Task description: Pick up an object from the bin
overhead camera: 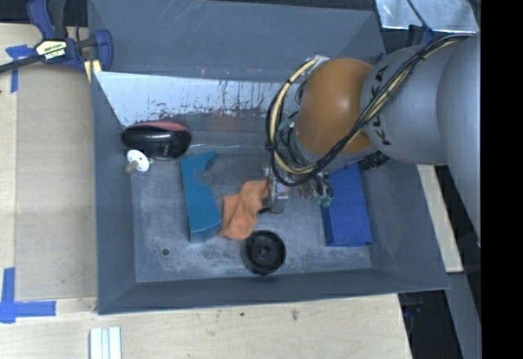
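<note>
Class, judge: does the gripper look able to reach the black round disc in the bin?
Probably yes. The black round disc lies uncovered on the floor of the bin, close to the gripper; the orange cloth beside it does not cover it.

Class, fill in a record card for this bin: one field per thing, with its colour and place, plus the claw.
bin: grey metal
orange cloth: crumpled, centre
claw: over the cloth's right edge
teal block: left of cloth, touching it
black disc: below the cloth in view
dark blue block: right side
black rounded thing, reddish top: back left
small white piece: just below it
</note>
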Controlling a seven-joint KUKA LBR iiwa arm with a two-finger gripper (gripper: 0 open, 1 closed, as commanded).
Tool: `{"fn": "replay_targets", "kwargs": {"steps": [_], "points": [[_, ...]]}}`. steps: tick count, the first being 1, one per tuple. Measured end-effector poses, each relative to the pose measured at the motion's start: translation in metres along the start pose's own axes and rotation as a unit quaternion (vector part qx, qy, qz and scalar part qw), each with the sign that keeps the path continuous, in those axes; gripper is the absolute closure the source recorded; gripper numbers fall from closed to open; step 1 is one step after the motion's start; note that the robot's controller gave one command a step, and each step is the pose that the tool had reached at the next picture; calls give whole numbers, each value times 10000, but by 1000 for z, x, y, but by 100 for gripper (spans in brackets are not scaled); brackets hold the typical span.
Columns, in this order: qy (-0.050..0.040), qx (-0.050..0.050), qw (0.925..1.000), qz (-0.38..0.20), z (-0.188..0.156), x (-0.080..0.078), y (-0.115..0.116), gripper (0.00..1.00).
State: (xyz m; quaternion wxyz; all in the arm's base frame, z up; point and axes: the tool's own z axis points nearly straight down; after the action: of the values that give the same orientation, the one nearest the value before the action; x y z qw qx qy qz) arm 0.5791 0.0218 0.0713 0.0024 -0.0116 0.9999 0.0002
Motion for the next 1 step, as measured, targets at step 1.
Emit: {"fn": "replay_targets", "kwargs": {"steps": [1], "points": [[0,0,10000,-1,0,0,0,100]]}}
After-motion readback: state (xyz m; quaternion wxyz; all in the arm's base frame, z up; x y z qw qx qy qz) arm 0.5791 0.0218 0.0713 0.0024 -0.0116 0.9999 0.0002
